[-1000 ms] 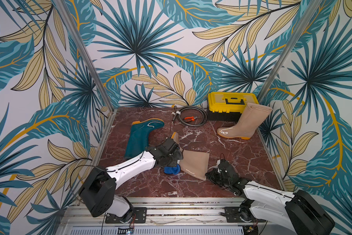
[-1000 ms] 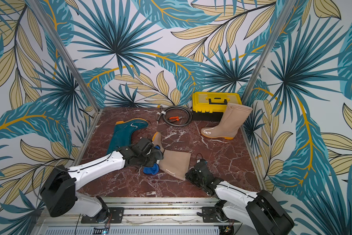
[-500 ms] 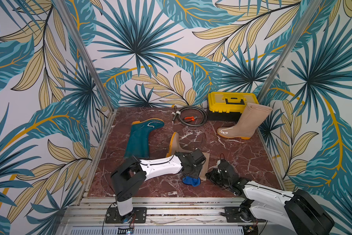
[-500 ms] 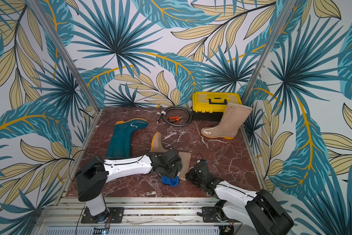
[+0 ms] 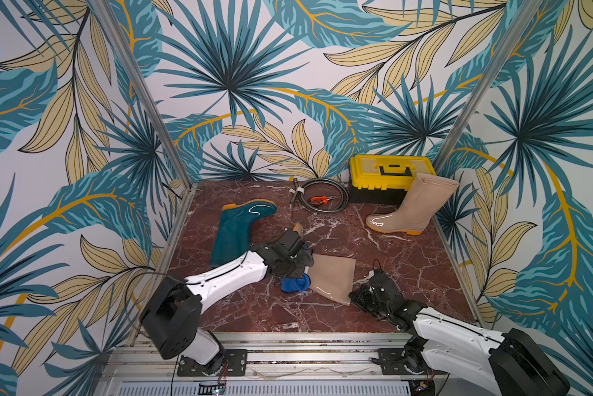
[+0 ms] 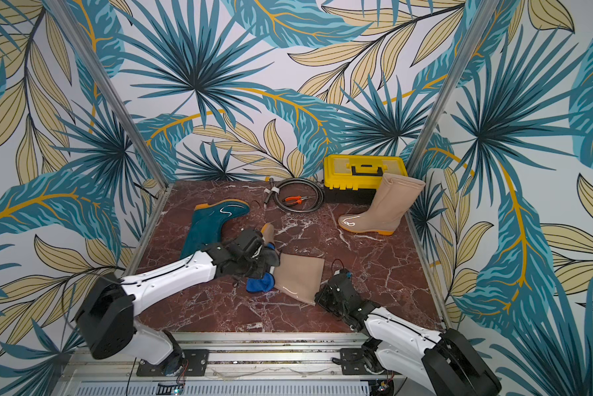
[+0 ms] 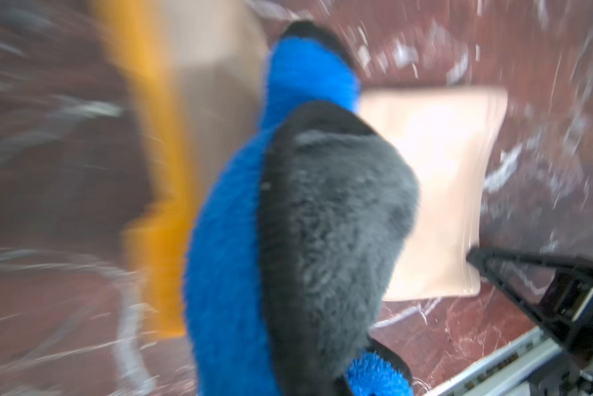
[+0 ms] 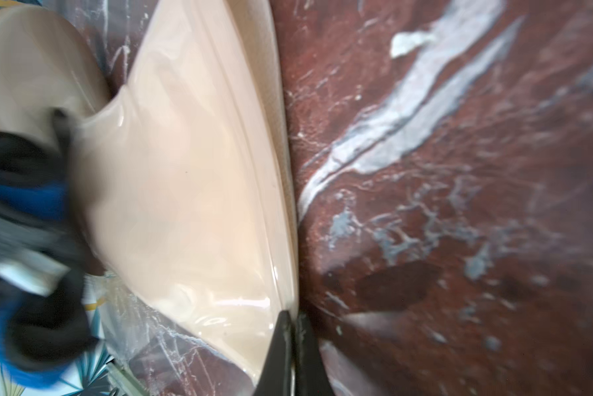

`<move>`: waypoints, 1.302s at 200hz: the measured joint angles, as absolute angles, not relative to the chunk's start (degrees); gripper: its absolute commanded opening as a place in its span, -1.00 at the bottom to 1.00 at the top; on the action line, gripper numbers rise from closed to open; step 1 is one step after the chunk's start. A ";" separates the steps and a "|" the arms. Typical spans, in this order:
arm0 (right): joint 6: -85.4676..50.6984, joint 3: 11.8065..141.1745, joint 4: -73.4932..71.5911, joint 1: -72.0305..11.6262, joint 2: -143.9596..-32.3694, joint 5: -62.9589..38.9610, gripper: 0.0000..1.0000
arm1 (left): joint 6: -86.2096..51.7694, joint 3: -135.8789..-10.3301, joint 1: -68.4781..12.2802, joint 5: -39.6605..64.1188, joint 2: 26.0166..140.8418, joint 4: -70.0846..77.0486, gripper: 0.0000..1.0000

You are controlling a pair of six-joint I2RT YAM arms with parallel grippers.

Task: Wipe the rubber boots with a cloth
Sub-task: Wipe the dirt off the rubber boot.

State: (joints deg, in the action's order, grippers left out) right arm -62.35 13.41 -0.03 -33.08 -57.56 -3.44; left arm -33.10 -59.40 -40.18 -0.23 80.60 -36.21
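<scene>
A beige-tan rubber boot [image 5: 332, 277] [image 6: 300, 277] lies on its side at the front middle of the floor, its orange sole [image 7: 154, 171] turned to the left. My left gripper [image 5: 296, 271] [image 6: 267, 264] is shut on the blue cloth [image 5: 295, 284] [image 7: 233, 240], pressed at this boot's ankle. The cloth hides its jaws. My right gripper [image 8: 289, 343] [image 5: 355, 296] is shut on the rim of the same boot's shaft [image 8: 185, 188]. A dark teal boot [image 5: 240, 233] lies at the left. Another tan boot [image 5: 415, 209] stands upright at the back right.
A yellow toolbox [image 5: 387, 175] stands against the back wall behind the upright boot. A coiled black cable [image 5: 343, 202] with orange pliers [image 5: 319, 200] inside it lies at the back middle. Patterned walls close in the red marble floor [image 5: 408, 267] on three sides.
The left gripper swept the cloth along the lying boot's shaft toward the right arm, then back to the ankle. The right arm and the boots have not moved.
</scene>
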 measured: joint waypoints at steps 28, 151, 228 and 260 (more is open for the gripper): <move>-56.82 24.51 15.64 -33.04 -55.44 0.08 -1.00 | -31.59 -59.16 -38.57 -4.56 70.11 -36.75 -1.00; -48.01 39.55 26.94 -35.14 -59.07 5.89 -0.82 | -29.10 -58.57 -32.91 -2.31 81.12 -37.91 -1.00; -50.74 35.81 30.59 -35.14 -52.05 12.32 -0.32 | -27.92 -62.28 -31.88 1.06 88.47 -38.06 -1.00; -52.05 35.99 32.56 -35.14 -54.28 13.47 -0.30 | -27.97 -62.28 -31.94 2.66 89.36 -38.11 -1.00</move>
